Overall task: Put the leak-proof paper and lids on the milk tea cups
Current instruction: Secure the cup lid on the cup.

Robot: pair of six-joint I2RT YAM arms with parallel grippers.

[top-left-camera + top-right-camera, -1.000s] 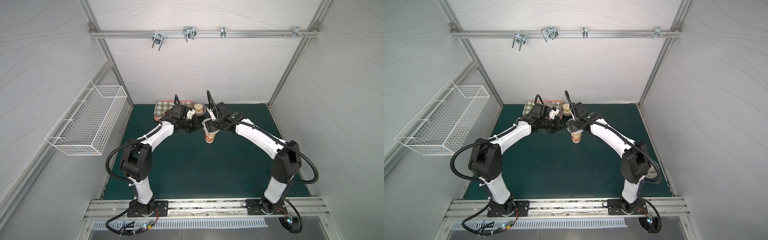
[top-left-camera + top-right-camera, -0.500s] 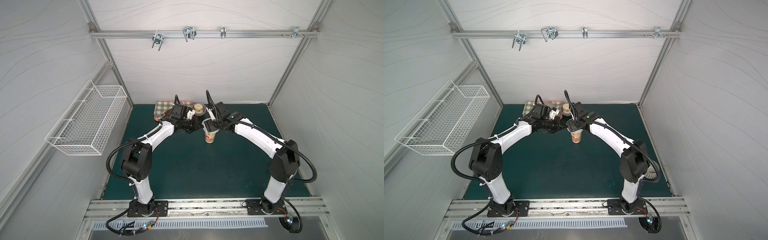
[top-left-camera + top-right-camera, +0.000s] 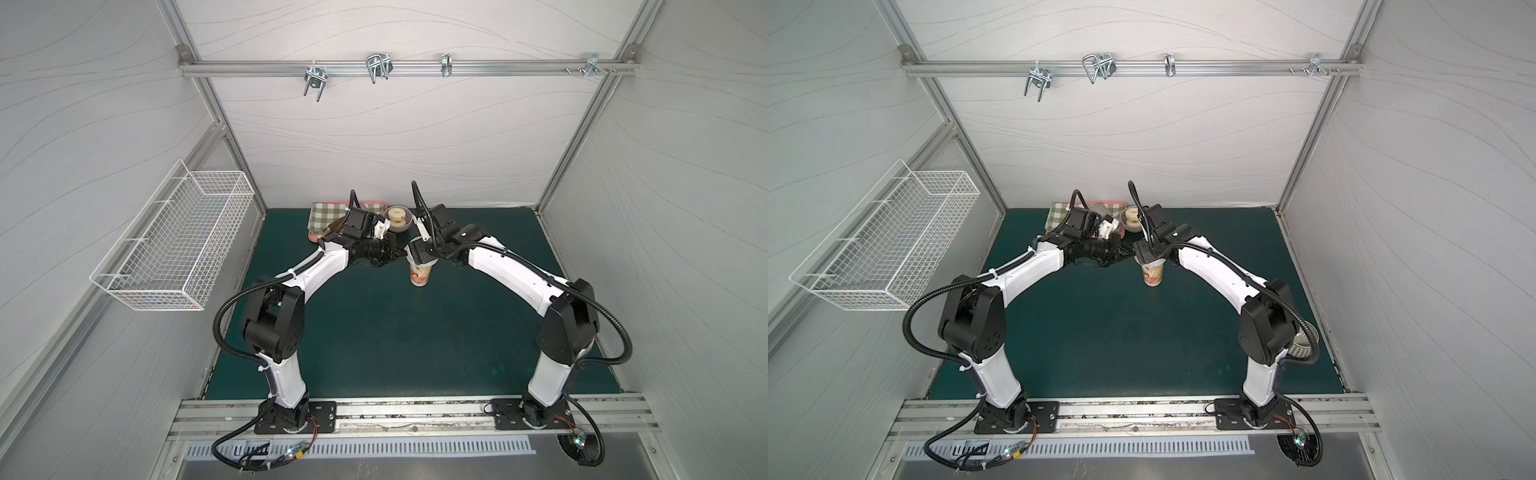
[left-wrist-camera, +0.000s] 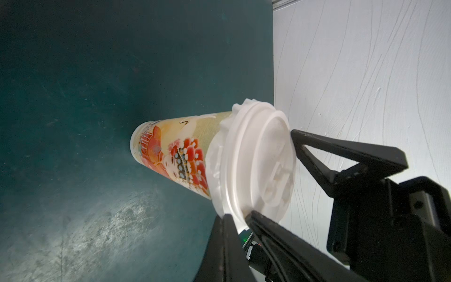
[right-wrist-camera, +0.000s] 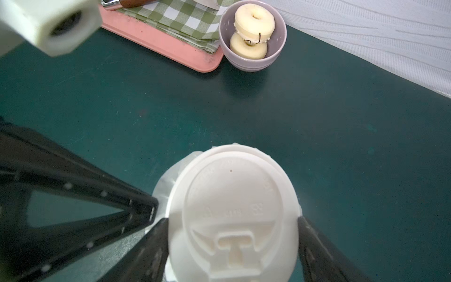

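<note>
Right gripper (image 5: 232, 221) clasps the lid (image 5: 231, 195) by both sides, capping the paper (image 5: 168, 175) on the cup (image 4: 175, 151); left gripper (image 4: 238, 214) is closed tight at its rim. Bowl (image 5: 249, 64) and tray (image 5: 170, 47) stand side by side.

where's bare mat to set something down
Free: the wide mat between the cup and the front rail; the back right corner. Crowded: back left with tray and bowl, and the lid, hemmed by left end effector and right end effector.

cup (image 4: 180, 151) cream, orange-red print | lid (image 5: 231, 207) white | cloth (image 5: 175, 17) green check | bowl (image 5: 244, 62) lilac
</note>
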